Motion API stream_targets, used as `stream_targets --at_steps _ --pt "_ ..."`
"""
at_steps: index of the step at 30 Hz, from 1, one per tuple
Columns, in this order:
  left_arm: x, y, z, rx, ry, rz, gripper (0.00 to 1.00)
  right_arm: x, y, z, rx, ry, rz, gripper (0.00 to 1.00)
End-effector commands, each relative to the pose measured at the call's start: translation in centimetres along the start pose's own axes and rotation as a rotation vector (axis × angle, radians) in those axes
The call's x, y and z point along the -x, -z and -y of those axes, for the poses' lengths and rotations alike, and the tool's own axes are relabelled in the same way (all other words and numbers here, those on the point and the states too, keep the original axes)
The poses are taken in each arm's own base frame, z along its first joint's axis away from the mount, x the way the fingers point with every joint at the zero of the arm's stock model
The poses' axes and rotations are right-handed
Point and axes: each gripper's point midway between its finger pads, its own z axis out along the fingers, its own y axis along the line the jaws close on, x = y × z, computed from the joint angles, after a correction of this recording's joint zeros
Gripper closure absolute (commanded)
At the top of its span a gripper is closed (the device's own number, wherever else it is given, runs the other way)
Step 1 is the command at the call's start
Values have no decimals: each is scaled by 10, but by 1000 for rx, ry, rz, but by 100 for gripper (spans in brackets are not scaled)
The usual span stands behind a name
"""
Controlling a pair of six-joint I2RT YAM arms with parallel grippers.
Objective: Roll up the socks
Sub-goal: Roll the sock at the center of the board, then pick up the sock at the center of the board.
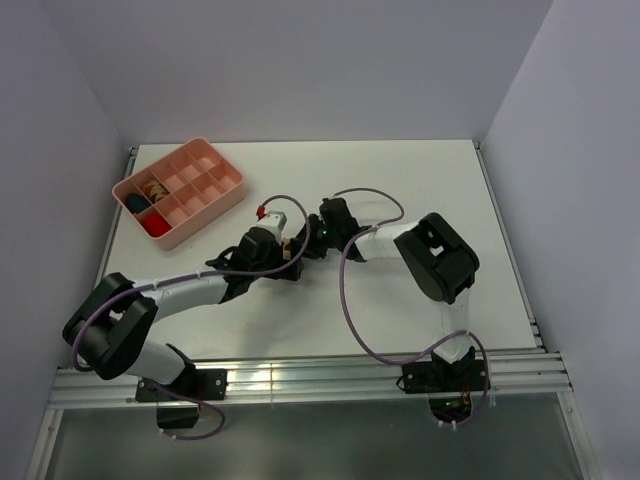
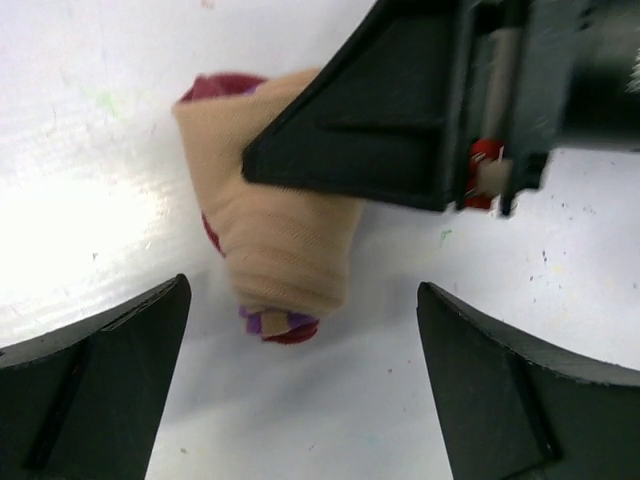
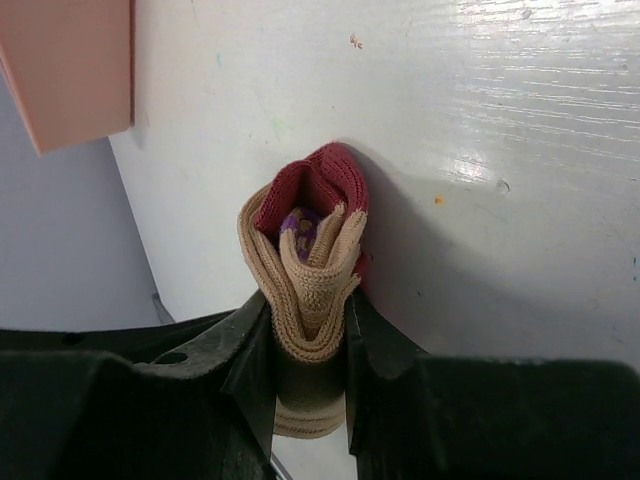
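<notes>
Where the left arm (image 1: 190, 290) and the right arm (image 1: 435, 255) are meeting near the middle of the white worktop (image 1: 400, 180), a tan sock roll (image 3: 305, 250) is being pinched by the right jaws. In the right wrist view these jaws are being pressed against both sides of the roll's near end. They are only partly closed, with the folded tan layers squeezed between them. Dark red fabric and a small purple patch are being shown at the roll's far, free end.

In the left wrist view the same roll (image 2: 285, 240) is lying on the worktop, with a dark red edge at its far left and a red and purple tip at its near end. The right jaws are being seen clamped across its right side from the upper right. The left jaws are being held spread wide, one tip on either side of the roll's near end. Neither tip is touching it, and bare worktop is showing between each tip and the fabric.

From above, the roll is being almost wholly hidden by the two wrists. A pink divided tray (image 1: 207, 214) is standing at the far left of the worktop, well apart from the jaws. A patterned bundle (image 1: 155, 187), a dark bundle (image 1: 133, 203) and a red bundle (image 1: 155, 225) are lying in its left compartments.
</notes>
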Motion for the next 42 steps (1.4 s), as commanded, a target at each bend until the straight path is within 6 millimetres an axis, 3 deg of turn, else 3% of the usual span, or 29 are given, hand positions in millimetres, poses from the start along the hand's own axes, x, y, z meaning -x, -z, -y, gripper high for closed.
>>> stream_targets --at_steps 1,7,14,19,24,26,29,34,35,39,42 --pt "30 -4 2 68 -81 82 0 -4 5 6 -82 50 3 100" --pt "32 -22 -2 123 -134 75 4 -6 5 5 -97 59 0 100" --pt "15 -39 -7 164 -176 13 14 -7 5 4 -107 68 -3 100" --pt "7 -44 -2 168 -197 -6 32 -11 3 4 -117 77 -16 100" --pt "6 -45 3 154 -191 -3 64 -14 3 5 -121 83 -20 100" --pt "8 -44 4 150 -186 2 70 -14 4 5 -120 84 -22 100" --pt "14 -40 6 144 -178 19 99 -15 5 3 -111 87 -25 100" --pt "19 -31 11 119 -161 35 99 -11 17 -12 -85 116 -15 99" --pt "23 -27 12 114 -148 44 99 -9 20 -16 -81 121 -7 95" --pt "30 -13 14 103 -116 72 99 6 42 -37 -63 137 46 59" --pt "39 -2 15 105 -88 99 99 27 63 -51 -61 137 111 41"
